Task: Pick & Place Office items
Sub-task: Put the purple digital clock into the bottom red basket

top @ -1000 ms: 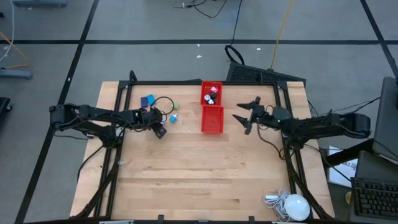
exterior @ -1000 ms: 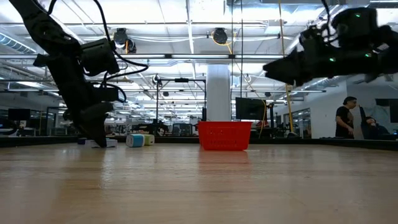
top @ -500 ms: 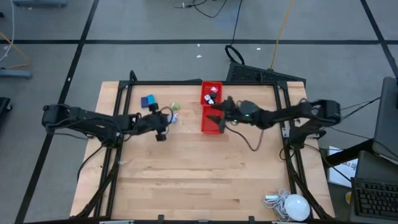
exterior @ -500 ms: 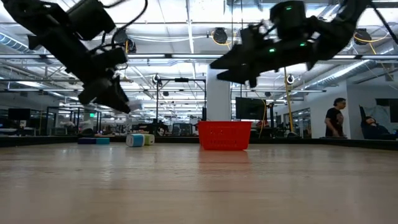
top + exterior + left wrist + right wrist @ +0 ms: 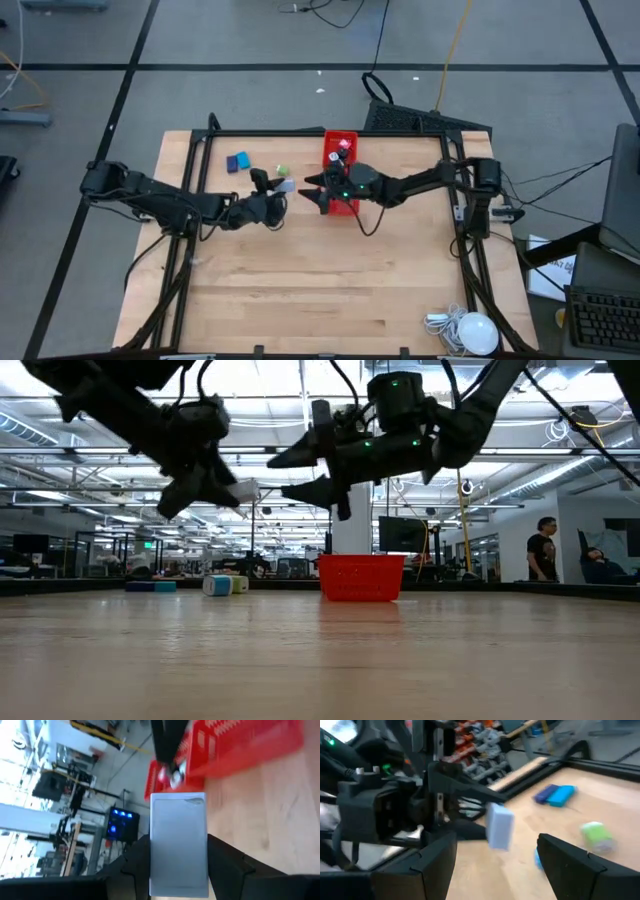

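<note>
My left gripper (image 5: 276, 193) is raised above the table, left of the red tray (image 5: 340, 188), and is shut on a pale grey-blue rectangular block (image 5: 178, 845). The block also shows in the low view (image 5: 243, 491) and in the right wrist view (image 5: 499, 826). My right gripper (image 5: 283, 474) is open, reaches over the tray's near compartment and faces the block, just short of it. Blue pieces (image 5: 237, 161), a green piece (image 5: 282, 172) and a light blue piece (image 5: 217, 586) lie on the table. Red, black and white pieces (image 5: 340, 150) lie in the tray's far compartment. My left gripper pinches the pale block by its two long sides (image 5: 155, 865), one finger (image 5: 135, 862) on each side. One end of the block sticks out past the fingertips, toward the tray. The block is lifted clear of the table.
A white round lamp with a cord (image 5: 472, 332) sits at the table's near right corner. A black frame (image 5: 300, 132) borders the far and side edges. Bare wood fills the near half of the table (image 5: 320, 280). A person (image 5: 541, 555) stands in the room beyond.
My left gripper has risen from the table with the pale block and moved right toward the tray. My right gripper has swung from the table's right side leftward over the tray and now faces the block, still open.
</note>
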`<state>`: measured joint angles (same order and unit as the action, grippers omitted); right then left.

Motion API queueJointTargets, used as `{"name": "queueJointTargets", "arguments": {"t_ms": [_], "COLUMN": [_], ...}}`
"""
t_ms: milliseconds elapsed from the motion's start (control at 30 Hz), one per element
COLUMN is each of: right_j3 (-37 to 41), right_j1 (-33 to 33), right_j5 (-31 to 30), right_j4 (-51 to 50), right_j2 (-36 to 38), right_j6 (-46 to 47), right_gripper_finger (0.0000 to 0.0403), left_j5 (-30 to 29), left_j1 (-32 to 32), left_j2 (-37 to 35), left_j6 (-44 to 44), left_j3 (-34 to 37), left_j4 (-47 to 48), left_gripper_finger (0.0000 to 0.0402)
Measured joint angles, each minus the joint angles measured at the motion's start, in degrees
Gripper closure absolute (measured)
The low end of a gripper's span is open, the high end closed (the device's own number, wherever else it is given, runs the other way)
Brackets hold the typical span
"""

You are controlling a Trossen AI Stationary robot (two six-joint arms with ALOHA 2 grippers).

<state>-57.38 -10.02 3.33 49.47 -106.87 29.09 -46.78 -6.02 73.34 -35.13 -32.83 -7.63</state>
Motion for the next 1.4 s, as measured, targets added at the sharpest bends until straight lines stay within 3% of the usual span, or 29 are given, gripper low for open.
{"name": "queueJointTargets", "arguments": {"t_ms": [500, 633, 933, 1067, 1133, 1267, 1400], "right_j3": [-1.5, -1.5, -1.5, -1.5, -1.5, -1.2, -1.1], "right_j1": [-0.4, -0.9, -1.4, -2.9, -3.9, -6.6, -8.4], "right_j5": [7.1, 12.4, 18.3, 22.2, 25.4, 30.7, 31.8], "right_j4": [4.7, 5.8, 3.5, 3.1, 3.2, 2.7, 2.6], "right_j2": [-2.4, -2.4, -2.2, -2.2, -2.2, -2.3, -2.4], "right_j6": [-1.6, -1.4, -6.7, -6.6, -7.1, -8.0, -6.4], "right_gripper_finger": [0.0152, 0.0196, 0.0337, 0.0344, 0.0345, 0.0362, 0.0362], "left_j5": [0.8, 0.3, -0.2, -0.1, 0.4, 0.6, 0.8], "left_j1": [-1.7, -2.5, -3.4, -3.9, -4.8, -6.8, -8.1], "left_j2": [7.2, 8.9, 8.5, 8.6, 8.6, 8.4, 8.4], "left_j6": [2.3, 4.7, 5.7, 9.5, 13.7, 26.5, 27.9], "left_j3": [-9.5, -10.6, -12.5, -12.6, -12.6, -12.8, -12.9], "left_j4": [0.1, 0.1, 0.7, 0.7, 0.2, -0.8, -0.4], "left_gripper_finger": [0.025, 0.025, 0.025, 0.0249, 0.0224, 0.0134, 0.0067]}}
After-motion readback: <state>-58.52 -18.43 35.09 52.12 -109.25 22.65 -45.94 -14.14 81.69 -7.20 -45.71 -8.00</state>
